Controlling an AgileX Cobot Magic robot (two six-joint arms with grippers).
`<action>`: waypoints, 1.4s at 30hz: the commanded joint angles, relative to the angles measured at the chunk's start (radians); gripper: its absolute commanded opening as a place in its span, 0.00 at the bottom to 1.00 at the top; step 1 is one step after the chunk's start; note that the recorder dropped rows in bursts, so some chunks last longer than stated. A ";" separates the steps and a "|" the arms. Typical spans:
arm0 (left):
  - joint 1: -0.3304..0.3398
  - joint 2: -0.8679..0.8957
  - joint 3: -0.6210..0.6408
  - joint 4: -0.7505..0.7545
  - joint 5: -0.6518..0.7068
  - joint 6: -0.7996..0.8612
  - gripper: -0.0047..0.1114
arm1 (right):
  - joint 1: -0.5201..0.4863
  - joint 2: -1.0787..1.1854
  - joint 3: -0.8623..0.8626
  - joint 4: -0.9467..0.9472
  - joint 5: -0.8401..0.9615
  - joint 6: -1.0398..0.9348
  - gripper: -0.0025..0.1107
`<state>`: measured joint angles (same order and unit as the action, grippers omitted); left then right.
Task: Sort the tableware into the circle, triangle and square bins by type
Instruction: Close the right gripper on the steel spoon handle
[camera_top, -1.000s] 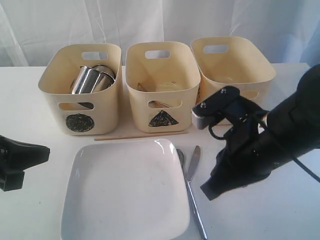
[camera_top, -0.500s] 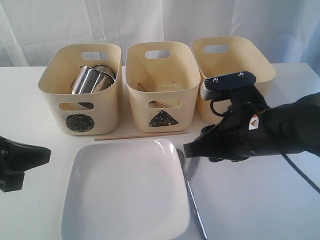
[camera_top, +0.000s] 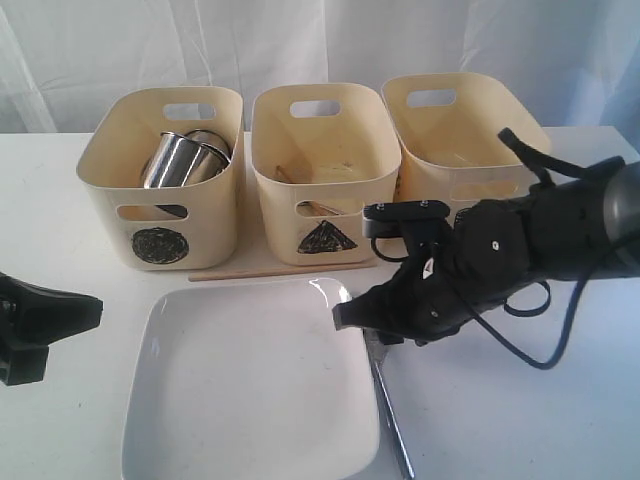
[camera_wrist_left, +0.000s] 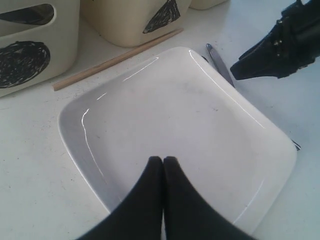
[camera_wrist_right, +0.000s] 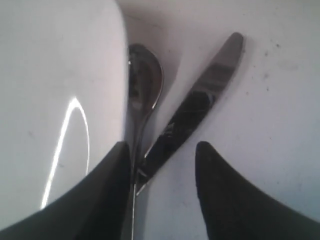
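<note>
Beside the right edge of the plate (camera_top: 250, 380), the right gripper (camera_top: 345, 315) has dropped leftward, jaws apart over spoon (camera_wrist_right: 145, 85) and knife (camera_wrist_right: 200, 107); left gripper (camera_wrist_left: 163, 167) stays pressed together; free table (camera_top: 520, 420) lower right.

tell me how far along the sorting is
Done: two mugs sit in the circle bin. In hand: the right jaws stand open over the knife and spoon beside the plate. Left: those two, the plate and the chopstick lying by the triangle bin.
</note>
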<state>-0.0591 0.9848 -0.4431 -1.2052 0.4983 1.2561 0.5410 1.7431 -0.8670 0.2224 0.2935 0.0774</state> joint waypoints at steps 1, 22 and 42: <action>0.001 -0.007 0.004 -0.005 0.020 -0.007 0.04 | -0.003 0.040 -0.074 -0.011 0.020 0.033 0.38; 0.001 -0.007 0.004 -0.005 0.026 -0.007 0.04 | -0.042 0.102 -0.161 -0.222 0.082 0.192 0.38; 0.001 -0.007 0.004 -0.005 0.020 -0.007 0.04 | -0.042 0.188 -0.172 -0.222 0.105 0.190 0.38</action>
<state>-0.0591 0.9848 -0.4431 -1.2052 0.5037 1.2525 0.5055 1.9155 -1.0395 0.0000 0.3766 0.2677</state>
